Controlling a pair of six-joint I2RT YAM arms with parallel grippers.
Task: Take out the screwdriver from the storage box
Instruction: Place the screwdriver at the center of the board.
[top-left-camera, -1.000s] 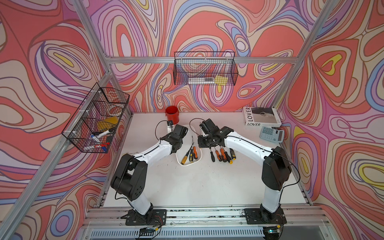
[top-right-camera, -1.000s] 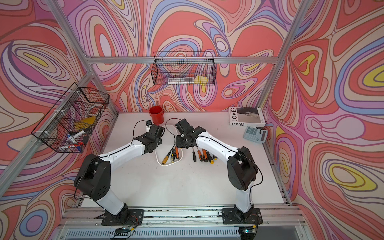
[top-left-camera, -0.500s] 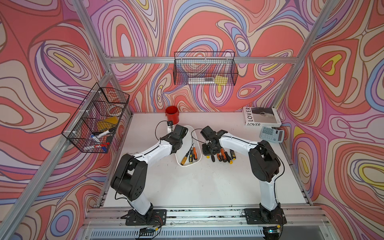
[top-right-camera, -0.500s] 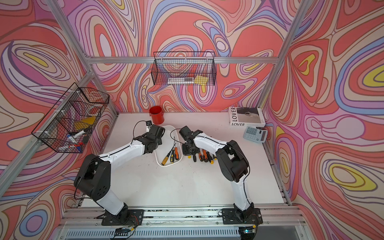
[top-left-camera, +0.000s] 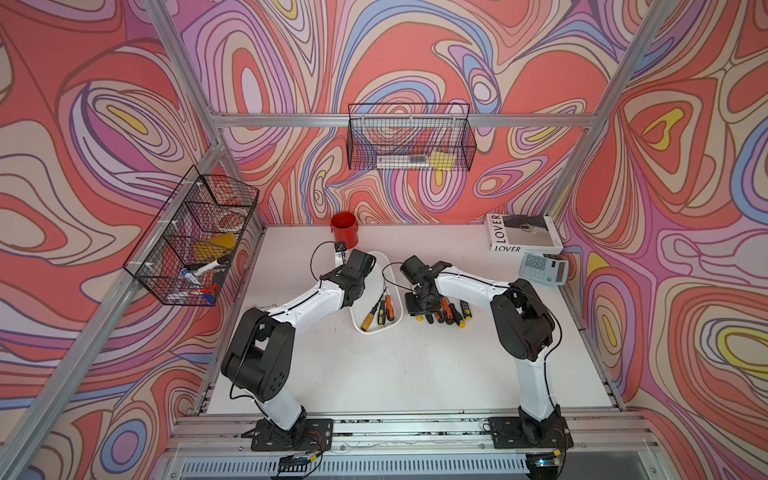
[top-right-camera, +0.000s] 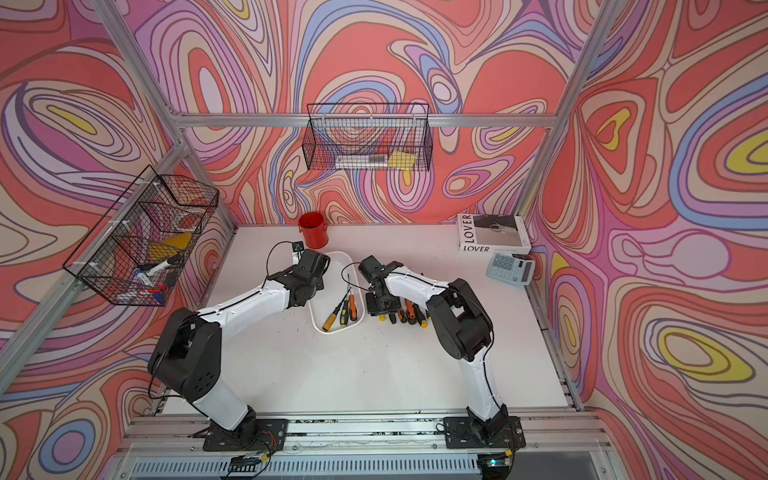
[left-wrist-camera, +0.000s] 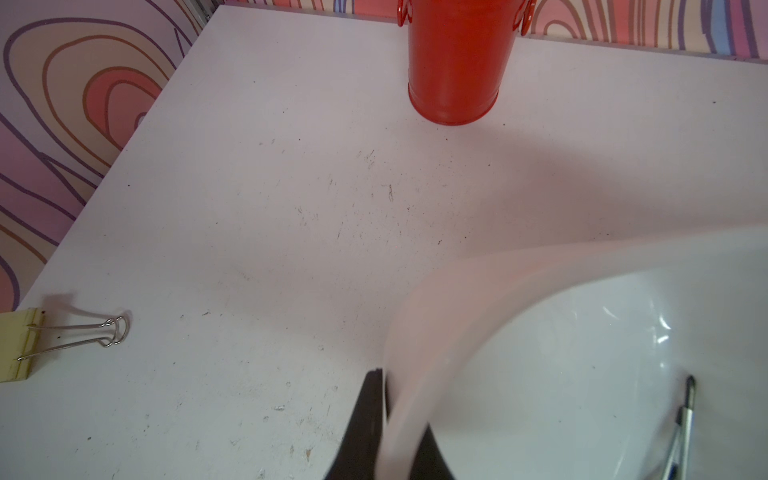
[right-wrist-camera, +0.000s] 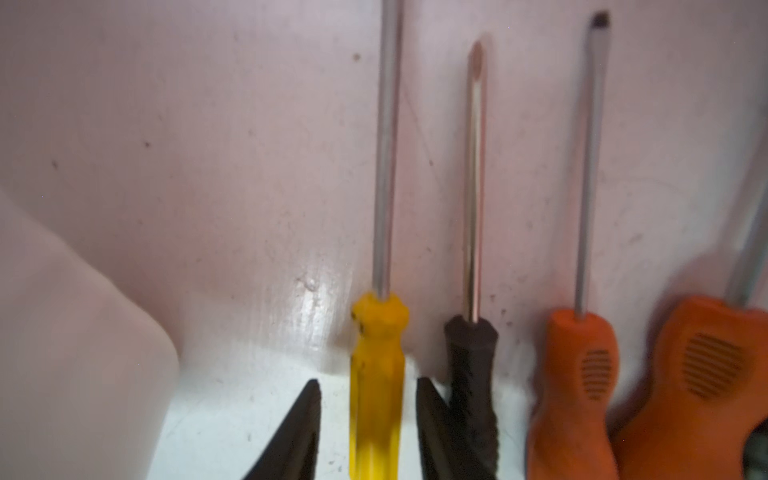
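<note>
- Since a second ago the right end effector (right-wrist-camera: 368, 382) has dropped from above the tool row down to the counter (top-left-camera: 374, 374). The right arm's elbow (top-left-camera: 523, 320) has folded in toward the middle and the fingers have spread. Left arm hasn't budged.
- Those fingers now sit either side of the yellow screwdriver (right-wrist-camera: 376, 357) handle with a sliver of gap on both sides. So it's partway open and gripping nothing, which looks to me like the let-go step.
- That yellow screwdriver lies flat on the counter, already out of the storage box (top-left-camera: 397, 311). It's just beside the box wall that faces the counter's right edge, with the shaft pointing at the back edge.
- It heads a row with a black-handled one (right-wrist-camera: 471, 353) and two orange ones (right-wrist-camera: 577, 374).
- The left end effector (left-wrist-camera: 401, 415) is clamped shut on the box rim, by the box corner toward the counter's back-left.
- Three more screwdrivers (top-left-camera: 380, 311) lie in the box, handles toward the front edge.
- To do this well, I'd open a touch wider before moving, then lift straight up.
- The finger on the black handle's side looks very close to it, so any sideways drift could roll that neighbour.
- Keep the left clamp steady so the box doesn't skid on the next reach in.
</note>
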